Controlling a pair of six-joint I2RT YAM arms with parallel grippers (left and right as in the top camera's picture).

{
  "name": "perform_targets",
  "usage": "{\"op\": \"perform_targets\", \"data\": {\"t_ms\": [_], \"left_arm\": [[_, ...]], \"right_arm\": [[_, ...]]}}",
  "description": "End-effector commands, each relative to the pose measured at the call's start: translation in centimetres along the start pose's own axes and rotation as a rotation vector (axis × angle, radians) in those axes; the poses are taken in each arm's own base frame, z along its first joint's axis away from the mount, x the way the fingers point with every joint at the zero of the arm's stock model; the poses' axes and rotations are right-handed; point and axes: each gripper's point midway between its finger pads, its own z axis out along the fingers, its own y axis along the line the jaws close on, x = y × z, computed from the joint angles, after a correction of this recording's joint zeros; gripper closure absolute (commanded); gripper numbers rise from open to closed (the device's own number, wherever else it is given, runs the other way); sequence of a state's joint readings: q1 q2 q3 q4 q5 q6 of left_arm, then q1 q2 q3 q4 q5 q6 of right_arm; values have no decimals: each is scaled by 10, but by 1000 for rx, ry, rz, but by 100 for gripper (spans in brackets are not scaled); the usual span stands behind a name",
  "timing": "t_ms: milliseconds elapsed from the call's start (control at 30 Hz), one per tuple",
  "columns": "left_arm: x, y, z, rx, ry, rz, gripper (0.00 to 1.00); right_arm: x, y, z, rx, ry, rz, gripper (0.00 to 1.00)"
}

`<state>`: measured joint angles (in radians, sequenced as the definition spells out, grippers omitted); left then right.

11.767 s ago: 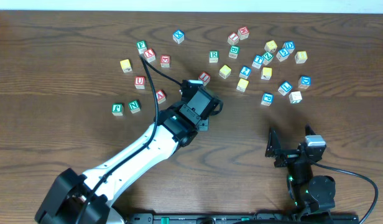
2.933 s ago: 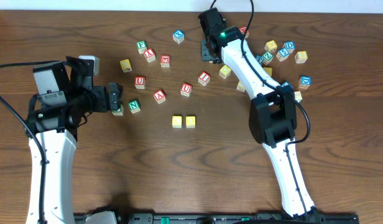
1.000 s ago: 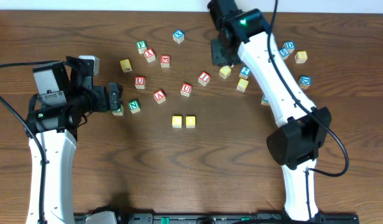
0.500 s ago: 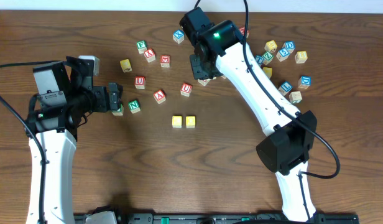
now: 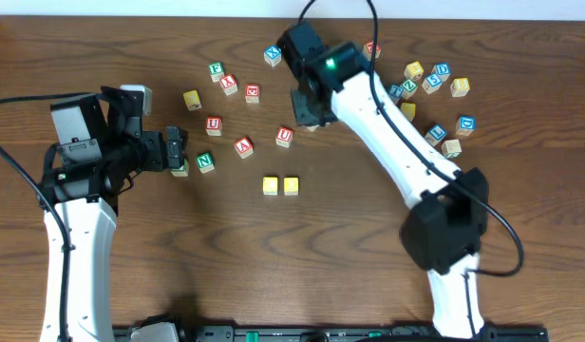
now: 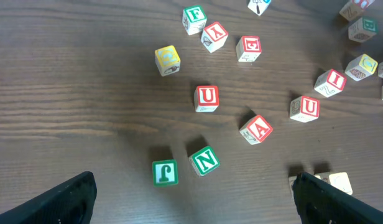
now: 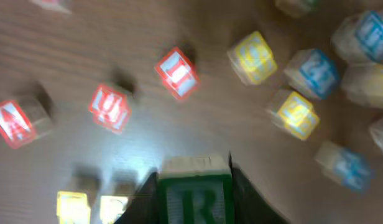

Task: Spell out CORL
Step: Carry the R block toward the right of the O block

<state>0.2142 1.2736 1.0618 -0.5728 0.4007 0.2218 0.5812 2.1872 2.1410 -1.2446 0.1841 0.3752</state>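
My right gripper (image 7: 194, 190) is shut on a green R block (image 7: 194, 198), held above the table. In the overhead view the right gripper (image 5: 307, 106) hangs over the red blocks behind the middle. Two yellow blocks (image 5: 280, 185) sit side by side at the table's middle; in the right wrist view the yellow pair (image 7: 92, 207) lies low and left of the R block. My left gripper (image 6: 198, 202) stands open and empty at the left, its fingers (image 6: 70, 199) wide apart, near a green J block (image 6: 165, 172) and a green N block (image 6: 205, 160).
Red letter blocks lie between the arms: a U (image 5: 285, 137), an A (image 5: 243, 147), another U (image 5: 214, 124). A red I block (image 7: 177, 73) shows in the right wrist view. Several blue, yellow and white blocks (image 5: 435, 81) crowd the back right. A yellow block (image 5: 191, 99) lies at back left.
My right arm has swung from the front right to the left and toward the back, and now holds the green R block. The left arm has moved to the left and up, and its gripper has opened.
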Motion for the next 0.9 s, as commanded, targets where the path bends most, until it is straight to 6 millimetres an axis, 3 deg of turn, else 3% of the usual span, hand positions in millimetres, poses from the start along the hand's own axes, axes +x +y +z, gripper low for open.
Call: {"op": "perform_targets", "data": {"t_ms": [0, 167, 400, 867], "left_arm": [[0, 2, 0, -4, 1, 7, 1], [0, 2, 0, -4, 1, 7, 1], [0, 2, 0, -4, 1, 7, 1], [0, 2, 0, -4, 1, 7, 1]], "right_arm": [[22, -9, -29, -65, -99, 35, 99], [53, -18, -27, -74, -104, 98, 99], [91, -5, 11, -97, -43, 135, 99], [128, 16, 46, -111, -27, 145, 97]]}}
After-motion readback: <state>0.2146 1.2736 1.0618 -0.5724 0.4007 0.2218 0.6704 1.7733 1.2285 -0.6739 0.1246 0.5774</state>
